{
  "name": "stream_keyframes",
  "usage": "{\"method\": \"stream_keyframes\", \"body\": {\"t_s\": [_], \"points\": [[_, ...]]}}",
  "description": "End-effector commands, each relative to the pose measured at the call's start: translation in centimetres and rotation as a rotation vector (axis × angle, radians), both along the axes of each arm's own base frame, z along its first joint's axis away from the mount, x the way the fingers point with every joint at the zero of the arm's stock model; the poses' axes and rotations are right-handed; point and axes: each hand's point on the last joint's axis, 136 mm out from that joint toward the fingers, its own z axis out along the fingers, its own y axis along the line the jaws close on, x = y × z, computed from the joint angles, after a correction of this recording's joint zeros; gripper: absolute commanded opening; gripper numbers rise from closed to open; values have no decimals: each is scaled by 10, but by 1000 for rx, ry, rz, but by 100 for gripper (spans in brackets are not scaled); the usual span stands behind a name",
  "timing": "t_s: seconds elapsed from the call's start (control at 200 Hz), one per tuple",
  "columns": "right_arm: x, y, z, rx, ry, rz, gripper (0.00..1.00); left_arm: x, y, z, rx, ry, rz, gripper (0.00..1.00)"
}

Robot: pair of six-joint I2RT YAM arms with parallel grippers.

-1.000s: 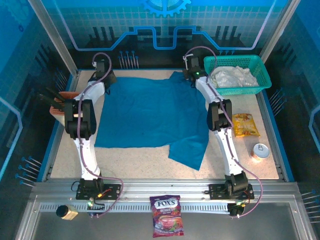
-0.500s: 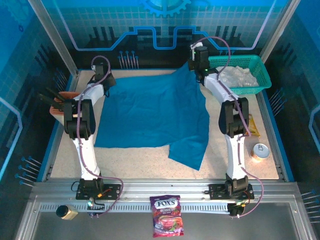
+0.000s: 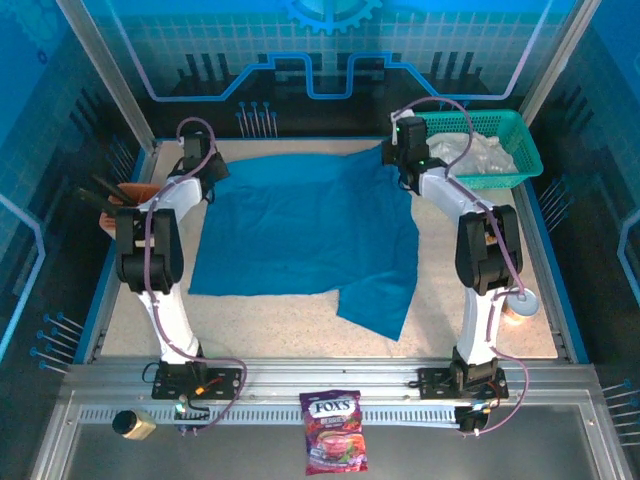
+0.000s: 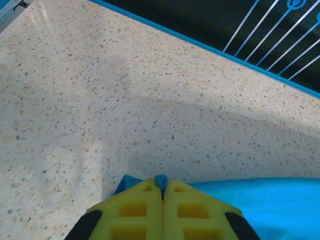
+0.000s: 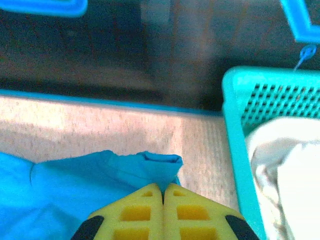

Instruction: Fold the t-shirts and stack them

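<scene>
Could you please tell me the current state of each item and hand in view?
Blue t-shirt: spread open on the table, not yet folded.
White t-shirt: crumpled in the basket.
Left hand: shut on the blue t-shirt's far left corner.
Right hand: shut on its far right corner.

A speckled beige tabletop (image 3: 270, 325) sits inside blue-lit panel walls (image 3: 200, 50), aluminium rail (image 3: 330, 372) in front.

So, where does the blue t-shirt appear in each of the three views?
Top external: the blue t-shirt lies spread across the middle of the table.
Left wrist: bottom right, a corner pinched in the yellow left fingers.
Right wrist: bottom left, its edge pinched in the right fingers.
Shared landmark: the speckled table top, bordered by a blue strip.
</scene>
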Motion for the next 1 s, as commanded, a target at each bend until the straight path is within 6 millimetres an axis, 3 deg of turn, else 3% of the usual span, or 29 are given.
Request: {"method": "stream_keyframes", "body": {"t_s": [0.0,0.175,0.385,0.681,0.901,0.941,0.996], "points": [[-11,-4,39,75,-91,-19,0,-7,6,31,-22,-76,16,0],[-33,-7,27,106,-65,-29,0,-23,5,35,-23,-75,15,0],[-58,-7,3,130,-16,-36,0,-47,2,14,-52,-42,39,0],[-102,-5,-48,143,81,-66,0,-74,2,-24,-88,35,84,0],[-136,-4,-99,143,218,-103,0,-93,9,-36,-76,73,140,0],[-142,-3,-107,150,246,-102,7,-96,10,-36,-71,77,152,0],[-150,-2,-116,150,280,-105,20,-101,11,-36,-66,78,160,12]]}}
